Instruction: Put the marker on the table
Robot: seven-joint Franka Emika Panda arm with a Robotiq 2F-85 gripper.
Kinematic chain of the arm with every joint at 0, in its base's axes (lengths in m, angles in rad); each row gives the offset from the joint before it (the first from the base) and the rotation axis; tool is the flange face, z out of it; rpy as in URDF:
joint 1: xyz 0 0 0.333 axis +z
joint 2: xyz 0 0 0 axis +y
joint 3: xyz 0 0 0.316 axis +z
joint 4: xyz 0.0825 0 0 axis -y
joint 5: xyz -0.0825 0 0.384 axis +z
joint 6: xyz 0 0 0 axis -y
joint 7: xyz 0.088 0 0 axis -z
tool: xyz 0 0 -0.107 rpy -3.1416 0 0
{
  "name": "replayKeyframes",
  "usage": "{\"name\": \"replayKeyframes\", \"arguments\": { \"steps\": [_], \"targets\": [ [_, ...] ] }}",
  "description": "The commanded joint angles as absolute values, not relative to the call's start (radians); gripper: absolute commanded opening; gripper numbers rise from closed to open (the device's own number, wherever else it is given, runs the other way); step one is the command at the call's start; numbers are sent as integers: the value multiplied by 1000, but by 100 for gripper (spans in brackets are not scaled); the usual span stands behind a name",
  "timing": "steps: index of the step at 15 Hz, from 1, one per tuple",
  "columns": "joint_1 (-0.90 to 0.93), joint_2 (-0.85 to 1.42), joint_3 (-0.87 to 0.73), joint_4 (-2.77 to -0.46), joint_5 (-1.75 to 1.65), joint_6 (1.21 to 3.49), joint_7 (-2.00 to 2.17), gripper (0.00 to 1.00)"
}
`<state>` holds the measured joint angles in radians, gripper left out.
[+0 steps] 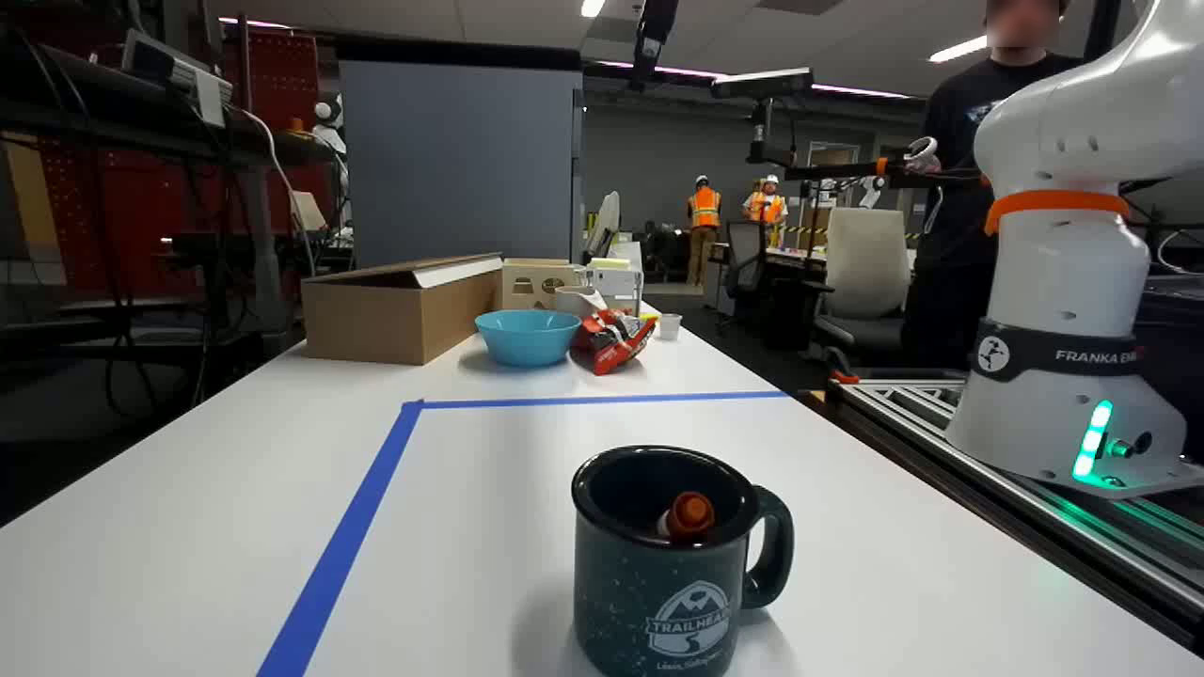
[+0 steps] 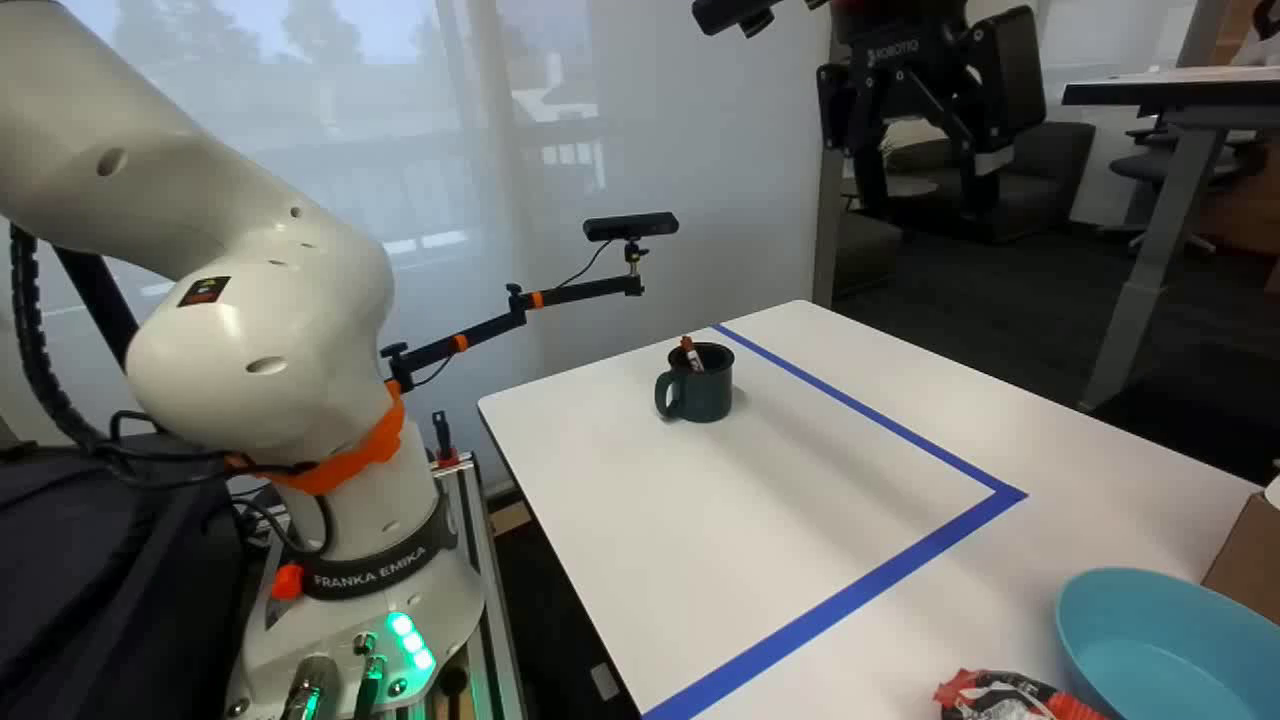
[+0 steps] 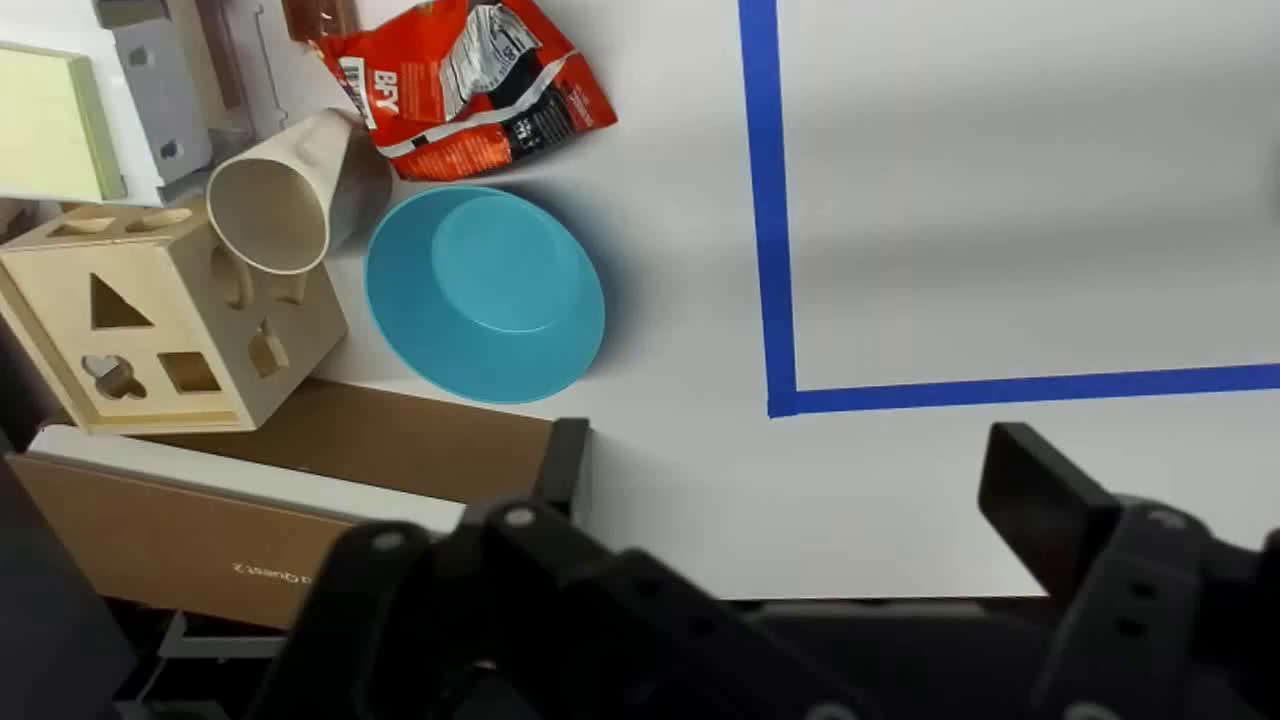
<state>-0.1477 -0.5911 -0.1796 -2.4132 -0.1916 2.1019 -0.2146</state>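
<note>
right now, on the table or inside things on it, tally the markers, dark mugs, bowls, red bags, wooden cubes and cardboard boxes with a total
Marker: 1, inside the mug
Dark mug: 1
Bowl: 1
Red bag: 1
Wooden cube: 1
Cardboard box: 1
Total: 6

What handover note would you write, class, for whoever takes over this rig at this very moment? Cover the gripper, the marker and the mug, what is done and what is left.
Gripper: open, holding nothing, raised clear of the table.
Marker: leaning inside the dark green mug, its orange-brown end poking above the rim.
Mug: upright on the table, on the robot's side of the blue tape.
Done: nothing visible toward the goal; the marker is not yet on the table.
Left: likely grasp the marker's exposed end, lift it out, lay it down, release and back off.
</note>
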Motion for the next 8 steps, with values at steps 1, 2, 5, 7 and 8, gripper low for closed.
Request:
{"name": "replayKeyframes", "arguments": {
  "steps": [1, 2, 5, 7, 8],
  "targets": [
    [-147, -591, -180, -2408, -192, 2100, -214, 100],
    [-147, -592, -180, -2405, -192, 2100, -214, 100],
    [-147, -595, -180, -2403, -192, 2100, -214, 100],
    [-147, -595, -180, -2403, -192, 2100, -214, 100],
    [-147, -595, -180, -2403, -192, 2100, -214, 100]
  ]
}}
